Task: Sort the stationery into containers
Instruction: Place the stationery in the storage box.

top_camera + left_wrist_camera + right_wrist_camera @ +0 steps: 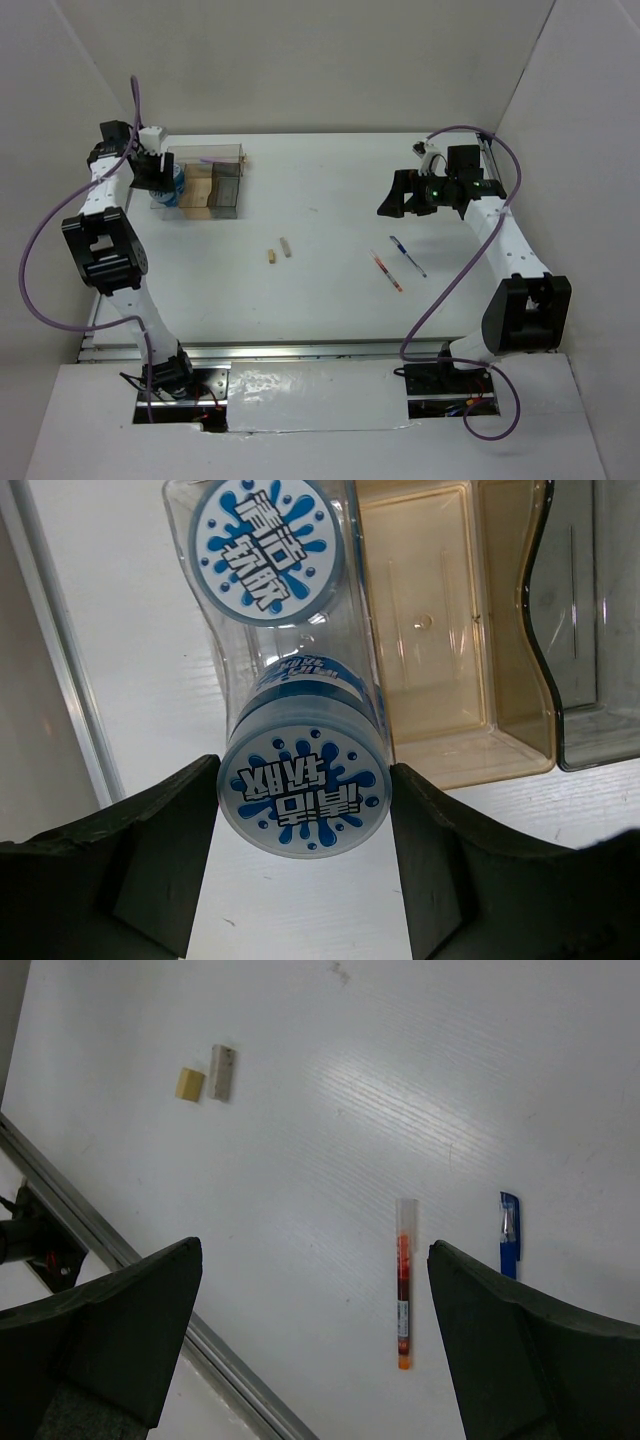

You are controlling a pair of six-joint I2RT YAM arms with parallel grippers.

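My left gripper point(305, 815) is shut on a round blue tub point(305, 798), holding it at the near end of the organiser's clear compartment point(215, 630). A second round blue tub point(266, 550) lies further inside that compartment. In the top view the left gripper point(160, 175) is at the left end of the organiser point(222, 205). My right gripper point(312, 1260) is open and empty above the table, with the red-orange pen point(403, 1285) below it and the blue pen point(509, 1233) beside its right finger. Two small stubs, one tan point(190, 1084) and one paler point(222, 1071), lie further off. The pale-blue bar is visible in the top view, at the far side of the organiser.
The tan compartment point(430, 710) and the smoky grey one point(590, 680) stand beside the clear one, with nothing in the parts that show. In the top view the stubs point(278, 252) lie mid-table and the pens point(396, 264) to their right. Walls enclose the table.
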